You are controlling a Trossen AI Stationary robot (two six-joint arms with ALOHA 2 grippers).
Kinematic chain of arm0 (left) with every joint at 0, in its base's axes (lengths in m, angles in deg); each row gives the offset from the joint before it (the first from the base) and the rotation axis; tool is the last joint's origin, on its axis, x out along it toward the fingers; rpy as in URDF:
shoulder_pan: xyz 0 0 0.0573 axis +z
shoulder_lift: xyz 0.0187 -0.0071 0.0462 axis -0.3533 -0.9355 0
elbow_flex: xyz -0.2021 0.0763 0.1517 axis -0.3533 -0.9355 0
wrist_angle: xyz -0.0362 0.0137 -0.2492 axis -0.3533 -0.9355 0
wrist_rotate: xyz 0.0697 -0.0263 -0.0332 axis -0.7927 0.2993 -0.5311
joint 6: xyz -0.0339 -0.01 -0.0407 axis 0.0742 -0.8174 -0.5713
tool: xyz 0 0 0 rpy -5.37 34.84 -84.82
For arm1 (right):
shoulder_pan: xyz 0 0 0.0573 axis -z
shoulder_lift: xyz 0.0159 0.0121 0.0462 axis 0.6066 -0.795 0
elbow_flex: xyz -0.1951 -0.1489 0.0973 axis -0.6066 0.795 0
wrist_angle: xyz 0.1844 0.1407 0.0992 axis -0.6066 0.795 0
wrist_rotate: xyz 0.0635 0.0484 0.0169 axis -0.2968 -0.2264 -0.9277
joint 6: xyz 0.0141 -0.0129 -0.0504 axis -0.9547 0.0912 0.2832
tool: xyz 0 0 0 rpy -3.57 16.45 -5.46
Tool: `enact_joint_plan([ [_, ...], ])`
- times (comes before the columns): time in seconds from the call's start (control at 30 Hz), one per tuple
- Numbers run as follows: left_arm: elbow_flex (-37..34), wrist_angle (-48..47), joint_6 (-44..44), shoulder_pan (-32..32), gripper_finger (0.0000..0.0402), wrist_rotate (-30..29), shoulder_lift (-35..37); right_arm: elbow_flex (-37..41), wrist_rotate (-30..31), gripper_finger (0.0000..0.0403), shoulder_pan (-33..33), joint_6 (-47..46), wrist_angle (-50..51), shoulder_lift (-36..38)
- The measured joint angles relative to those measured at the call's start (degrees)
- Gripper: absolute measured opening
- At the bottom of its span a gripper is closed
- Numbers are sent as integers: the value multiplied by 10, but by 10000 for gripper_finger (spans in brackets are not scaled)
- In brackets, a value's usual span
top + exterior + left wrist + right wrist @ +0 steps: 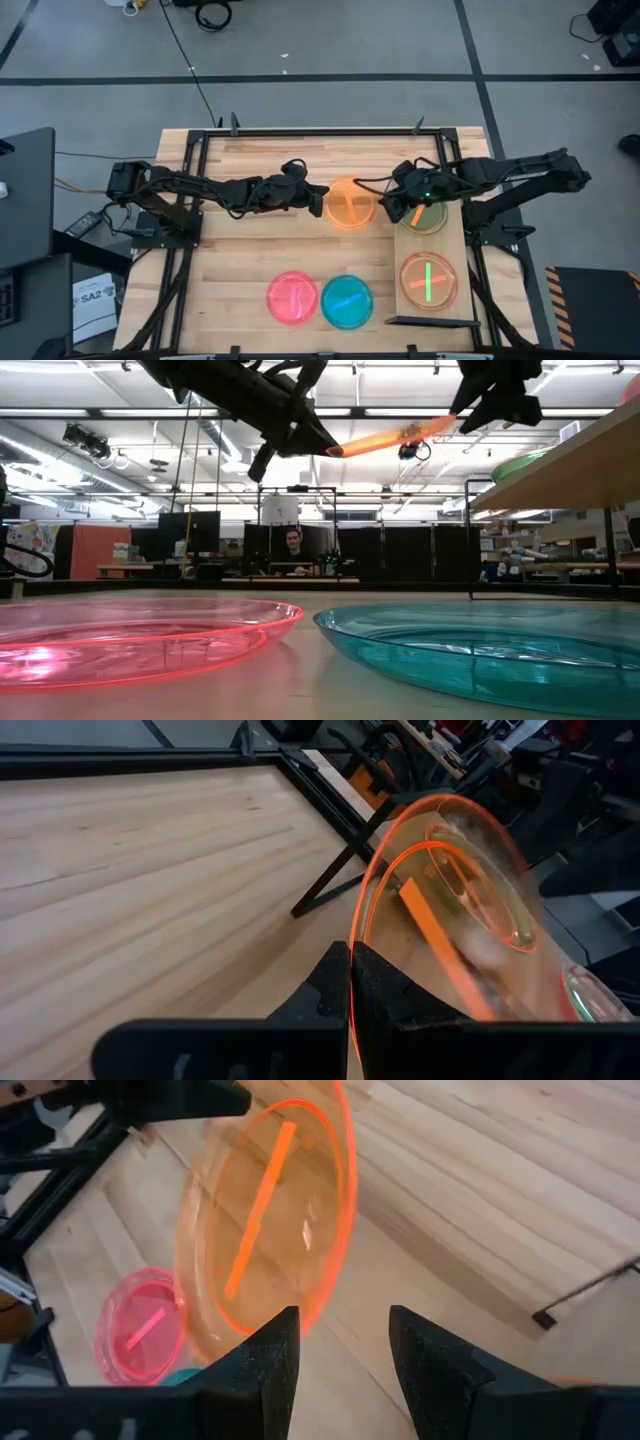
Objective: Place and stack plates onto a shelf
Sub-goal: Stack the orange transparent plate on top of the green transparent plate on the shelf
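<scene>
An orange plate [350, 205] hangs tilted in the air over the table's middle, and my left gripper [316, 196] is shut on its left rim. My right gripper [398, 205] stands open at the plate's right rim [335, 1295], its fingers pointing slantwise down. The shelf [453, 246] stands at the right. It carries a green plate [428, 220] at its far end and an orange-rimmed plate with a green bar [428, 280] at its near end. A pink plate [292, 297] and a teal plate [347, 300] lie flat on the table near the front. My left gripper pinches the orange plate's rim [352, 982] between its two shut fingers, coming nearly level from the table's left. The plate [390, 438] is lifted clear of the table and slants up away from the fingers. My right gripper is close to the opposite rim; whether it touches the plate I cannot tell.
The table's black metal frame [320, 131] runs along the far edge and down both sides. The shelf's board [560, 465] stands raised above the table top on thin black legs. Bare wood lies between the held plate and the pink and teal plates.
</scene>
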Motion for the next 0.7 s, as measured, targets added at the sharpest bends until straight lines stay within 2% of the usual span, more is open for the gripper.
enact_joint_plan([
  [0.4,0,0,0,0,5,0,0,0,0,159,0,13,-37,-33],
  [0.7,0,-1,0,0,5,0,0,0,0,106,0,13,-37,-32],
])
